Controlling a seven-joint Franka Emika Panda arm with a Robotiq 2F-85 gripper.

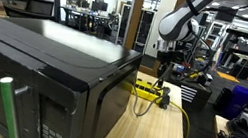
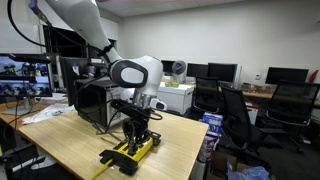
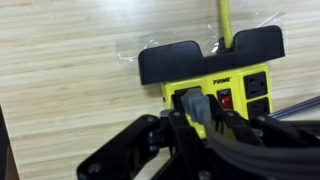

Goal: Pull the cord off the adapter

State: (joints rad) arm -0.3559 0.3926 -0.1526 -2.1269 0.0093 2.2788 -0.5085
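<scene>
Gripping the grey plug [image 3: 196,104] atop the yellow adapter [image 3: 243,88]: closed fingers [image 3: 226,122] (plug clear only in the wrist view)

Both exterior views face adapter [image 1: 148,89] from opposite table [image 1: 158,136] ends, mid-range; wrist view straight down, close.

Yellow adapter [image 3: 215,85] with black ends, black microwave [image 1: 43,66], pale wood-grain table [image 3: 70,70]
</scene>
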